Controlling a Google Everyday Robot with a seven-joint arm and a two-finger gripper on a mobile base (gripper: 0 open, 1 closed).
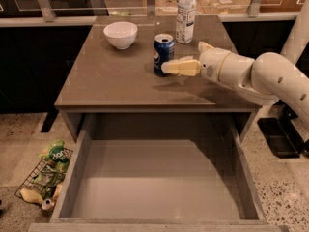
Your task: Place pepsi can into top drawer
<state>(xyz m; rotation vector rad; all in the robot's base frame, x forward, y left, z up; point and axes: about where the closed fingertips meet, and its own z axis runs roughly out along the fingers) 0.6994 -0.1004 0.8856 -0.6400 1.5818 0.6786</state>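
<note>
The pepsi can (162,52), dark blue with a silver top, stands upright on the grey-brown cabinet top (106,81), right of centre. My gripper (169,65) reaches in from the right at can height. It is open, and its near cream finger (182,67) lies across the can's lower right side. I cannot tell whether it touches the can. The top drawer (154,187) is pulled fully out below the cabinet top, and its flat grey bottom is bare.
A white bowl (120,34) sits at the back left of the top. A clear plastic bottle (186,16) stands just behind and right of the can. A wire basket of snack bags (46,175) lies on the floor left of the drawer.
</note>
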